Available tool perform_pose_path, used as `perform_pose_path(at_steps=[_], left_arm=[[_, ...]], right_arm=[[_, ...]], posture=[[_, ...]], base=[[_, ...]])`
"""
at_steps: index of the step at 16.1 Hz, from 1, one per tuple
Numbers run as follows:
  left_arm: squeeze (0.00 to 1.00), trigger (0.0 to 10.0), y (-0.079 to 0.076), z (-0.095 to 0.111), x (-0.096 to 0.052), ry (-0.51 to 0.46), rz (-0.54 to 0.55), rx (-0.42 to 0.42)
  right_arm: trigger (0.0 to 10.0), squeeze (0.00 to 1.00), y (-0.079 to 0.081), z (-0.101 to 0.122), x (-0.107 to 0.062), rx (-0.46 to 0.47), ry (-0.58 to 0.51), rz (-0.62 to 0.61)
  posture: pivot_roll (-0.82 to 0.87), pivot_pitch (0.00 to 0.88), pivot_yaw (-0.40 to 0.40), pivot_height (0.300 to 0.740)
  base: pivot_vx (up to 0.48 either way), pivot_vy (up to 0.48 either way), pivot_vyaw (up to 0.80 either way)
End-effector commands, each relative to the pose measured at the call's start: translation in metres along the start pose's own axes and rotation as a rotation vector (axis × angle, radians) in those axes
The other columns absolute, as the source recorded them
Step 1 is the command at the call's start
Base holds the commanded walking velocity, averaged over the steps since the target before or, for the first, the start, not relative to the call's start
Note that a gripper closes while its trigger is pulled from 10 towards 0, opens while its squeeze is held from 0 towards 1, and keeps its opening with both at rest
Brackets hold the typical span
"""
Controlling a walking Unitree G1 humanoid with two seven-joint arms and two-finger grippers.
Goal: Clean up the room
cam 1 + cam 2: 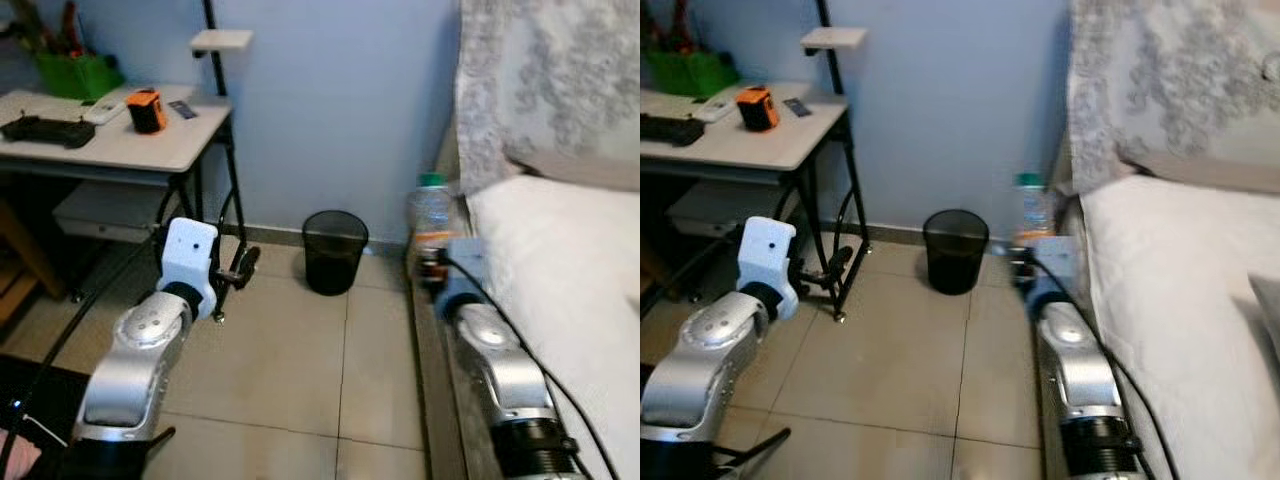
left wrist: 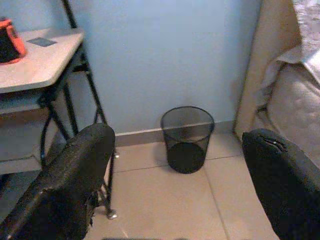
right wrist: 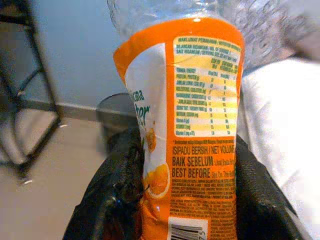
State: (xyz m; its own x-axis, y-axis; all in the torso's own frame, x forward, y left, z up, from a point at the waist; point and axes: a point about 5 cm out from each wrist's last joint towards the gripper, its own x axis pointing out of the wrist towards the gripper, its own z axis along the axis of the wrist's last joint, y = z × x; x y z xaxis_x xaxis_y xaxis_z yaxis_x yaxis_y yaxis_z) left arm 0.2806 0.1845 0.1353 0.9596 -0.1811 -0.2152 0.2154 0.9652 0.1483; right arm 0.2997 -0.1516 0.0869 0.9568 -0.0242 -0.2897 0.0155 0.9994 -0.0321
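Left hand spread, right hand — clamped

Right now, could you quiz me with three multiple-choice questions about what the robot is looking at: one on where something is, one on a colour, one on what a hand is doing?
1. Where does the waste bin stand?
A. On the desk
B. On the floor against the blue wall
C. On the bed

2. What colour is the label on the bottle?
A. Orange
B. Purple
C. Black

3. What is the right end effector doing?
A. Hanging open with nothing in it
B. Pressing on the desk
C. Gripping the bottle

Answers:
1. B: the black mesh bin sits on the tiles at the wall, between the desk and the bed.
2. A: the right wrist view shows an orange wrap.
3. C: its black fingers close on both sides of the bottle.
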Motion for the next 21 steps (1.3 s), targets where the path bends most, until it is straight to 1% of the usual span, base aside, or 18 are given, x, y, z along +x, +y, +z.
perform_pose_path(at_steps=[1,2,5,8,9,10,12,13,14,15,17,19,21], left_arm=[[0.00,10.0,0.002,0.001,-0.001,0.001,0.010,-0.001],[0.00,10.0,0.001,0.001,-0.001,0.000,0.011,-0.001],[0.00,10.0,0.001,0.001,-0.001,0.001,0.013,-0.002],[0.00,10.0,0.000,0.001,-0.001,0.000,0.010,-0.005],[0.00,10.0,0.000,0.001,-0.001,0.001,0.012,-0.007],[0.00,10.0,0.000,0.001,-0.001,0.001,0.011,-0.007],[0.00,10.0,0.000,0.001,-0.001,0.001,0.011,-0.006],[0.00,10.0,0.000,0.001,0.000,0.001,0.010,-0.007],[0.00,10.0,0.000,0.001,0.000,0.000,0.009,-0.007],[0.00,10.0,0.001,0.001,0.000,0.000,0.008,-0.010],[0.00,10.0,0.000,0.002,0.000,-0.001,0.007,-0.011],[0.00,10.0,0.001,0.002,0.001,-0.004,0.009,-0.012],[0.00,10.0,0.002,0.003,0.001,-0.004,0.011,-0.015]], right_arm=[[10.0,0.00,0.008,0.004,0.002,0.029,0.000,0.032],[10.0,0.00,0.010,0.004,0.002,0.065,0.012,0.053],[10.0,0.00,0.013,0.006,0.000,0.082,0.002,0.065],[10.0,0.00,0.011,0.007,0.001,0.053,0.019,-0.063],[10.0,0.00,0.009,0.007,0.003,0.032,0.029,-0.088],[10.0,0.00,0.007,0.006,0.003,0.044,0.044,-0.096],[10.0,0.00,0.011,0.011,0.003,0.045,0.015,-0.032],[10.0,0.00,0.015,0.014,0.001,0.039,-0.036,0.009],[10.0,0.00,0.015,0.014,0.001,0.057,-0.047,0.012],[10.0,0.00,0.016,0.014,0.000,0.047,-0.054,0.001],[10.0,0.00,0.017,0.010,0.000,0.027,-0.018,0.061],[10.0,0.00,0.018,0.007,-0.003,0.119,-0.009,0.129],[10.0,0.00,0.018,0.008,-0.004,0.154,-0.012,0.135]], posture=[[0.11,0.000,-0.021,0.740],[0.11,0.000,-0.020,0.740],[0.11,0.000,-0.019,0.740],[0.11,0.000,-0.019,0.740],[0.10,0.000,-0.018,0.740],[0.10,0.000,-0.018,0.740],[0.10,0.000,-0.019,0.740],[0.11,0.000,-0.018,0.740],[0.11,0.000,-0.018,0.740],[0.10,0.000,-0.016,0.740],[0.10,0.000,-0.014,0.740],[0.10,0.000,-0.009,0.740],[0.10,0.000,-0.007,0.740]], base=[[0.304,0.000,0.00],[0.304,0.000,0.00],[0.301,0.000,0.00],[0.304,0.000,0.00],[0.307,0.000,0.00],[0.300,0.000,0.00],[0.304,0.000,0.00],[0.307,0.000,0.00],[0.307,0.000,0.00],[0.307,0.000,0.00],[0.304,0.000,0.00],[0.304,0.000,0.00],[0.304,0.000,0.00]])
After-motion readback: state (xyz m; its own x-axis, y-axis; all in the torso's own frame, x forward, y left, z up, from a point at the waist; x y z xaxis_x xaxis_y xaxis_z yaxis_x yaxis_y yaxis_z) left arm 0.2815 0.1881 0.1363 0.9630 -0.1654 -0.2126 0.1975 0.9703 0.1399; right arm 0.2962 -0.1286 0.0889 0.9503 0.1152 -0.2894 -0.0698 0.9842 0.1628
